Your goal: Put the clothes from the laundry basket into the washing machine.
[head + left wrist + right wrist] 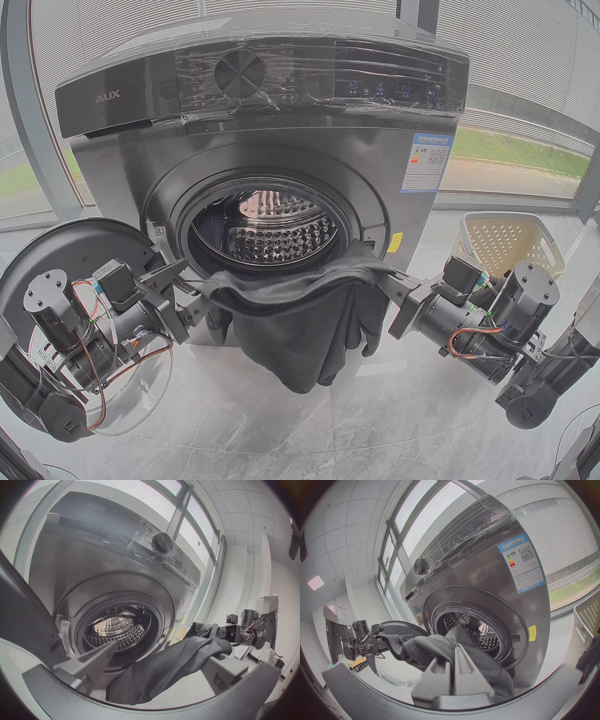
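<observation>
washing machine (375, 162): grey front-loader, biggest thing in frame, faces the robot. Round opening is uncovered and the perforated steel drum (269, 231) shows inside, lit.
door (69, 250): round, swung fully open to the robot's left, sits behind the left arm.
garment look (306, 319): one dark charcoal piece, almost black, with a fine ribbed knit in the left wrist view (175, 664). Soft folds, no print visible.
garment position: outside the drum, spread in front of the lower rim of the opening. Can't tell if it touches the rim. The top edge sags between the two arms, and the bulk hangs in a loose sheet toward the floor (250, 425), clear of it.
garment axis: long axis runs left-right across the machine front, roughly parallel to it. Robot's-right end sits a bit higher than the left end.
laundry basket (506, 240): beige, perforated walls, on the floor right of the machine, behind the right arm.
right pincer (386, 281): clamped tight on the garment's right corner. The right wrist view (453, 667) shows fingers nearly together with cloth at the tips.
left pincer (197, 284): spread wide at the garment's left end. Cloth lies against one finger (225, 670), the other finger is bare and aims at the drum.
</observation>
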Motion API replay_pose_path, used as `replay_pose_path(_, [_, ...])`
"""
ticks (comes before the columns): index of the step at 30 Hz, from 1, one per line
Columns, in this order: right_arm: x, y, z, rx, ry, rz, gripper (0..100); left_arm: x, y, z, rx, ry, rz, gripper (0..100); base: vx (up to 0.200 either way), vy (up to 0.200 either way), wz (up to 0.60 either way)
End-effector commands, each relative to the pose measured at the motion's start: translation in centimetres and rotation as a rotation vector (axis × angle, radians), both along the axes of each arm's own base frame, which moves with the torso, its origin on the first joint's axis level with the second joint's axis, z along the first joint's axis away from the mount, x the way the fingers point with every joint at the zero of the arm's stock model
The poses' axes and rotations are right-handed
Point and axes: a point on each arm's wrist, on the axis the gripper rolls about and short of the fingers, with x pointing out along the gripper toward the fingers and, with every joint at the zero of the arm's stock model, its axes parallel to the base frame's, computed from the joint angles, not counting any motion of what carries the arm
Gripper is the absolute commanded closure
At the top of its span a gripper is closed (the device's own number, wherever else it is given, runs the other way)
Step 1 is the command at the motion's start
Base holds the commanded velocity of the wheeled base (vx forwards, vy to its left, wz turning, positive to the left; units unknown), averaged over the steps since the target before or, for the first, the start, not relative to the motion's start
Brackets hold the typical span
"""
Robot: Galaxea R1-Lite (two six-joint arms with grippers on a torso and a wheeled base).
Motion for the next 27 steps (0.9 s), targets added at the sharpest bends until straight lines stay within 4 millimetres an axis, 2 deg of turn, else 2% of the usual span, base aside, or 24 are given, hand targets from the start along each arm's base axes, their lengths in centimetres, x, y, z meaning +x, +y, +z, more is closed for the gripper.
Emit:
replay_pose_path(1, [0.1, 0.2, 0.0, 0.002, -0.002, 0.003, 100, -0.5, -0.1, -0.9, 0.018, 0.039, -0.036, 0, 0.0, 0.0, 0.0])
replay_pose_path(5, [0.2, 0.5, -0.4, -0.006, 0.008, 0.007, 100, -0.6, 0.2, -0.7, 0.013, 0.035, -0.04, 0, 0.0, 0.0, 0.0])
replay_pose_path(8, [0.2, 0.6, -0.3, -0.004, 0.003, 0.002, 100, -1.2, 0.0, -1.4, 0.034, 0.059, -0.06, 0, 0.0, 0.0, 0.0])
replay_pose_path(9, [0.6, 1.0, 0.2, 0.011, -0.017, -0.006, 100, -3.0, -1.3, -2.4, 0.059, 0.109, -0.139, 0, 0.0, 0.0, 0.0])
replay_pose_path(11, [0.8, 1.1, 0.3, 0.016, -0.022, -0.004, 100, -3.4, -1.9, -2.6, 0.062, 0.117, -0.169, 0, 0.0, 0.0, 0.0])
replay_pose_path(12, [1.5, 1.5, 0.0, 0.017, -0.02, -0.011, 100, -3.9, -2.9, -3.0, 0.075, 0.138, -0.212, 0, 0.0, 0.0, 0.0])
replay_pose_path(15, [2.0, 1.7, -0.7, 0.005, -0.008, -0.018, 100, -3.6, -3.3, -3.7, 0.093, 0.156, -0.214, 0, 0.0, 0.0, 0.0])
replay_pose_path(16, [2.6, 1.9, -1.2, -0.001, 0.001, -0.031, 100, -3.1, -3.3, -4.5, 0.14, 0.158, -0.187, 0, 0.0, 0.0, 0.0])
replay_pose_path(20, [4.3, 1.4, -1.2, 0.015, -0.008, -0.12, 100, -3.1, -3.1, -6.1, 0.23, 0.186, -0.131, 0, 0.0, 0.0, 0.0])
replay_pose_path(27, [5.6, 0.4, -0.7, 0.029, -0.028, -0.172, 100, -3.7, -3.0, -6.6, 0.275, 0.192, -0.137, 0, 0.0, 0.0, 0.0])
